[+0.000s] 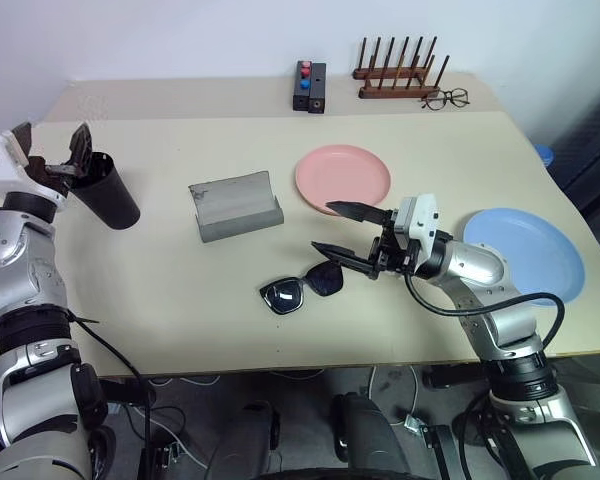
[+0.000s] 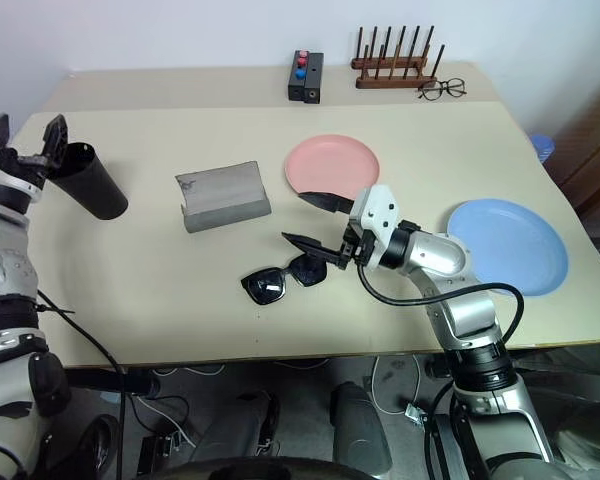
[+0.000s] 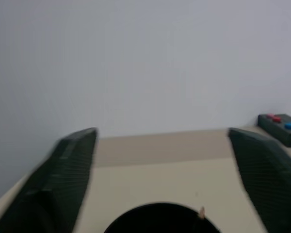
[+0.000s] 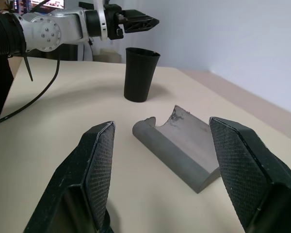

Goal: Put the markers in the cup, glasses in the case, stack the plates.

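The black cup [image 1: 105, 190] stands upright at the table's far left. My left gripper [image 1: 52, 150] hovers right over its rim, open, with nothing between its fingers. The markers are hidden; a small pale tip [image 3: 202, 212] shows at the cup's rim [image 3: 160, 218], and I cannot tell what it is. The black sunglasses [image 1: 300, 288] lie near the table's front edge. My right gripper [image 1: 342, 232] is open just beside and above them. The grey case [image 1: 235, 205] lies open mid-table. The pink plate [image 1: 342, 178] and the blue plate [image 1: 525, 250] sit apart.
At the back of the table stand a black box with red and blue buttons [image 1: 310, 85] and a wooden peg rack [image 1: 395, 70]. Wire-rimmed spectacles [image 1: 446, 98] lie beside the rack. The blue plate lies close to the table's right edge.
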Robot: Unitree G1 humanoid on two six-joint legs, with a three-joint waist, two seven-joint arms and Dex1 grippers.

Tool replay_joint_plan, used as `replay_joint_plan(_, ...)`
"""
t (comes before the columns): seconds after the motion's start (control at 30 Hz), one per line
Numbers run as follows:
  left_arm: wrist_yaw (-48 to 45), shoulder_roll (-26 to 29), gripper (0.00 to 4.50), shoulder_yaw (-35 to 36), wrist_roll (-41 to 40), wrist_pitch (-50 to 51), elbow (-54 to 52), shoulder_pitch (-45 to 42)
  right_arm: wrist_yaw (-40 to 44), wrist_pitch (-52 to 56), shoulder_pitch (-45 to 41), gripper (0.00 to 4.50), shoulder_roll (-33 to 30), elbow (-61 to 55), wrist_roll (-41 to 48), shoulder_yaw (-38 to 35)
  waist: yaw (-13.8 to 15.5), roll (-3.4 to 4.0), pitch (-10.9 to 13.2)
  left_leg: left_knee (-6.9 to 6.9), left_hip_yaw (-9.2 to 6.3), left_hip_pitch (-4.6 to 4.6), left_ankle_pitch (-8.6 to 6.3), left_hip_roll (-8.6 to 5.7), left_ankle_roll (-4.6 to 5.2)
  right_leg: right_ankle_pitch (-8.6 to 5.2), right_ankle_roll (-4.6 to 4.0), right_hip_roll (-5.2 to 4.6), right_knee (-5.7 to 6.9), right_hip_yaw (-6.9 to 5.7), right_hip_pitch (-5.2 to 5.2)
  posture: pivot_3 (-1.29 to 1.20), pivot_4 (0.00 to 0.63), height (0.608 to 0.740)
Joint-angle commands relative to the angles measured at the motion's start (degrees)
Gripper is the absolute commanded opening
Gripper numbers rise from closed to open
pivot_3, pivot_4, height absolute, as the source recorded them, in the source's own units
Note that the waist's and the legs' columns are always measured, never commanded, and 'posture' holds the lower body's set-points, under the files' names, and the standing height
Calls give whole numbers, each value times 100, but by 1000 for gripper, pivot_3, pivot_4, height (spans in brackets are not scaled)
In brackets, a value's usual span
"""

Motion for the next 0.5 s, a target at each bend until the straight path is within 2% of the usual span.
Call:
replay_joint_plan(0.03,-68,37,4474,37,-208,233,-702,111,0,-96,-80,3166,-3,-17,119,-215,-3,0,0,0,1,0,0,0,0,0,0,0,0,1,0,0,150,740)
replay_joint_plan(0.2,-846,-26,4474,-342,-903,1329,-1542,42,-110,293,-227,3166,22,29,461,-472,15,0,0,1,0,-1,-2,0,3,0,0,-1,-1,0,3,0,150,740)
replay_joint_plan(0.3,-1569,77,4474,-719,-1275,2211,-1693,-152,-76,272,-271,3166,-18,143,330,-411,4,0,0,3,-1,1,-14,-1,24,0,0,-1,0,0,5,0,150,740)
replay_joint_plan(0.47,-3038,542,4474,-2102,-998,3747,-1394,-432,-134,209,-325,3166,76,208,233,-337,-39,6,2,-1,4,3,-13,0,24,0,0,4,1,3,2,0,150,740)
replay_joint_plan(0.5,-3245,488,4474,-2456,-687,3606,-1147,-558,-95,95,-270,3166,9,219,114,-313,-34,6,2,-2,3,3,-13,0,24,0,0,5,2,3,1,0,150,740)
